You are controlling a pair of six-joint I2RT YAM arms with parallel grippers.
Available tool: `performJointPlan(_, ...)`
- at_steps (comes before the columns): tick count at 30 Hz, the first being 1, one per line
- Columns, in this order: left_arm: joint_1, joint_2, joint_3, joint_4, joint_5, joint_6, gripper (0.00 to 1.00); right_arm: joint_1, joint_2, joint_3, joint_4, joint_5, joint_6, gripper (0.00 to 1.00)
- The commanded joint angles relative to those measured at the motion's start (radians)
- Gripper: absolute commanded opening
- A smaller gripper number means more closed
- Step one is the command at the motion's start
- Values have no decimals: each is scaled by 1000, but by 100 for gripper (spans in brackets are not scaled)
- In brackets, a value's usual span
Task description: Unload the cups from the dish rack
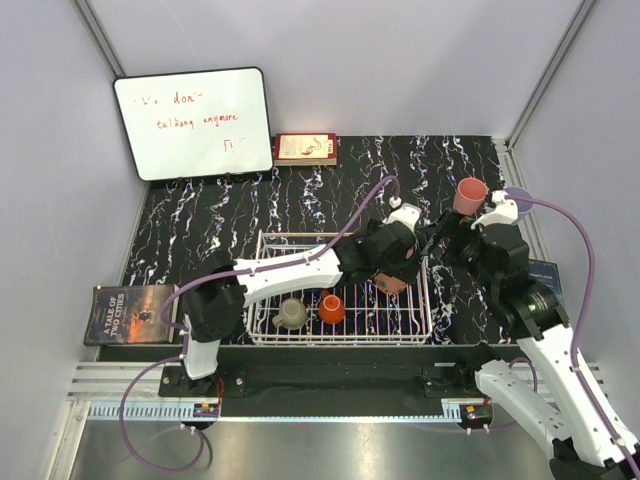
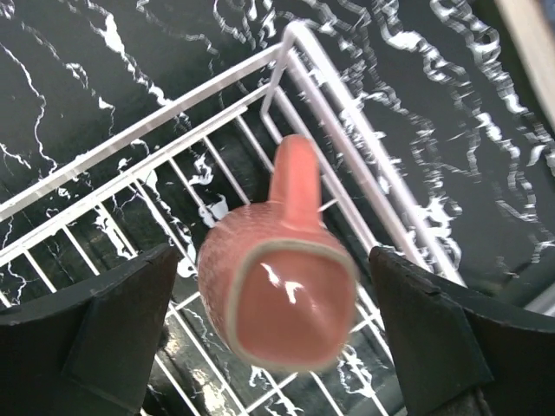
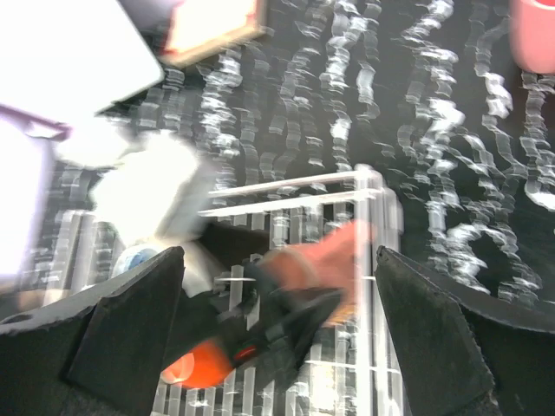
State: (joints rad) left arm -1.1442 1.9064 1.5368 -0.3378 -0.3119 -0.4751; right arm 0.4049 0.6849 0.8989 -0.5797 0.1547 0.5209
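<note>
reddish-brown mug (image 2: 277, 299) looks rigid, slick, breakable; left jaws wide astride it, so pinch its body; right jaws wide, empty.

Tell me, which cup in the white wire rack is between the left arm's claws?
The reddish-pink handled mug, framed by the open left gripper at the white wire rack's right end; the beige mug and orange cup sit farther left.
</note>
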Motion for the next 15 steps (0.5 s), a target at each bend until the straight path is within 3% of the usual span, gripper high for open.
performJointPlan(1,-9,39,-7,28,57,18,93,17,-39,34,116,-93,33,100)
performJointPlan(9,-8,22,-61,48,74,3,91,17,-36,31,119,-83,44,100)
performJointPlan(12,-8,13,-67,51,65,4,83,17,-31,28,124,-86,48,100)
performJointPlan(15,-8,-4,-76,51,50,9,63,18,-35,29,127,-81,48,100)
